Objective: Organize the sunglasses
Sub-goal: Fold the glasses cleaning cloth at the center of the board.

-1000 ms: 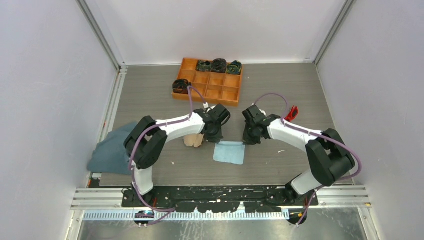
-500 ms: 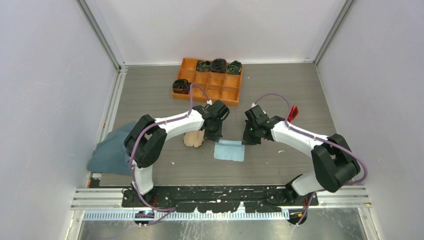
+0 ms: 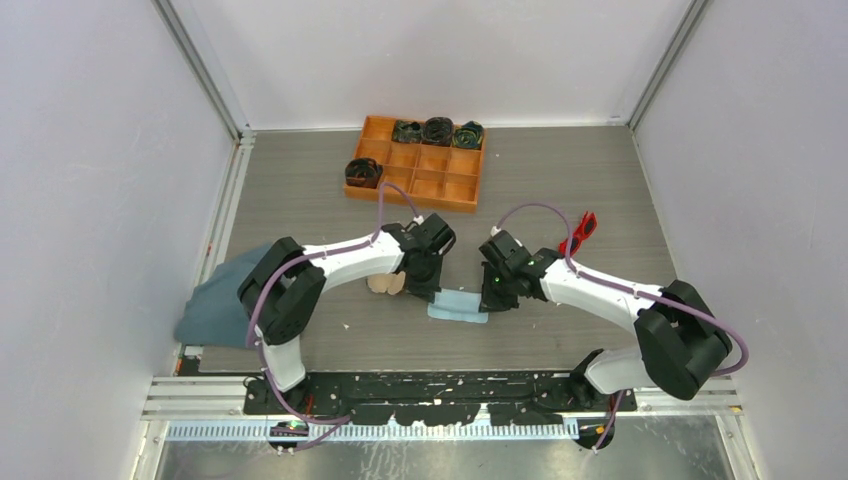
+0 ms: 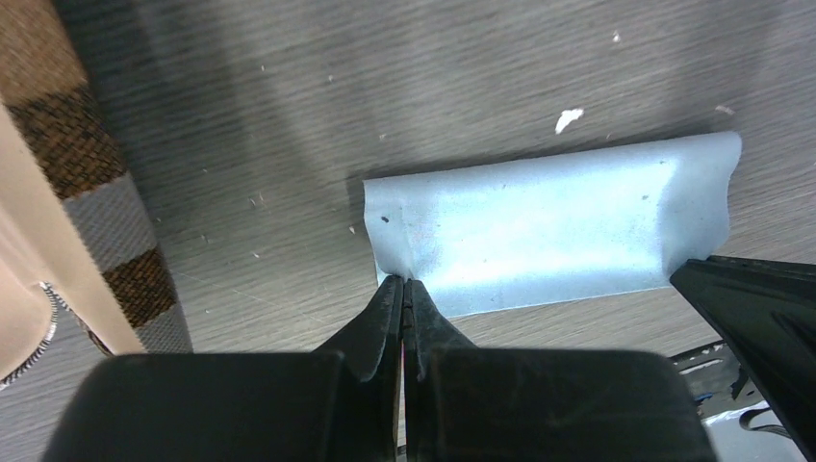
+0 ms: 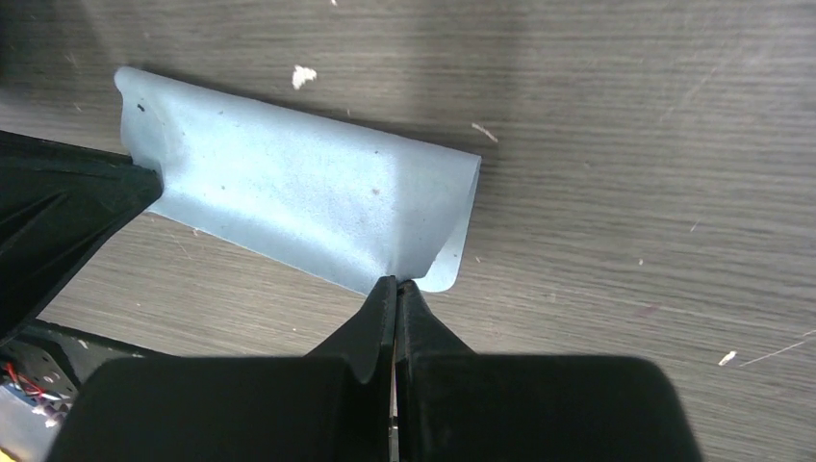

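Sunglasses [image 3: 579,234]: red frame, on table [image 3: 560,160], right of centre in top view, just beyond right forearm, apart from both claws.
Orange tray [image 3: 412,199]: upper centre, dark rolls in back row.
Grey-blue cloth [image 3: 215,305]: lower left, at table edge.
Plaid case [image 3: 385,284]: centre, partly under left wrist, near light blue cloth [image 3: 458,306].
Light blue cloth: centre, curled, between claws.
Left gripper [image 4: 404,284]: jaws pinched tight on cloth's left corner.
Right gripper [image 5: 395,284]: jaws pinched tight on cloth's right corner.

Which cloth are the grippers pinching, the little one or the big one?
The little light blue cloth: the left gripper and the right gripper each pinch one end. The big dark blue cloth lies off to the left, untouched.
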Robot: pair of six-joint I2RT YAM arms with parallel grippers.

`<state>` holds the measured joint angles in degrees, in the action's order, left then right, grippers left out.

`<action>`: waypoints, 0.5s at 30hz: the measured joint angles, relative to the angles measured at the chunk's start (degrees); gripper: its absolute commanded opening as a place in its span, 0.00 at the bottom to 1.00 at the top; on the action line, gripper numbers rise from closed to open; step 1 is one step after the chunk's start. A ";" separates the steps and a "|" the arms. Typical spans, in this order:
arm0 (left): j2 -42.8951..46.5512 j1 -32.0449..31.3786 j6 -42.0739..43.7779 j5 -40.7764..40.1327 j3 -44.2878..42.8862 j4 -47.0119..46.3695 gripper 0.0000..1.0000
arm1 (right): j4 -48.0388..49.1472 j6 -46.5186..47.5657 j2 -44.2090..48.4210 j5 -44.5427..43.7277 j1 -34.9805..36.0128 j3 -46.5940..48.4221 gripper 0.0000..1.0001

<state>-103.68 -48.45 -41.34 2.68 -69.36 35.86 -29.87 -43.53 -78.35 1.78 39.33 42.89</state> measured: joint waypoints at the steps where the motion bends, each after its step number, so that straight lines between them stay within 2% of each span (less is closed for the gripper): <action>1: 0.00 -0.04 -0.11 0.02 0.31 0.00 0.00 | 0.00 -0.20 0.00 0.00 0.22 -0.26 0.01; 15: 0.00 -1.42 -0.68 0.07 2.51 -0.33 0.00 | 0.52 -1.95 0.00 -0.39 0.70 -2.08 0.01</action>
<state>-103.68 -49.87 -42.02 2.74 -66.85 35.53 -29.34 -45.47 -78.35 1.39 40.03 40.82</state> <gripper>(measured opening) 0.010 0.031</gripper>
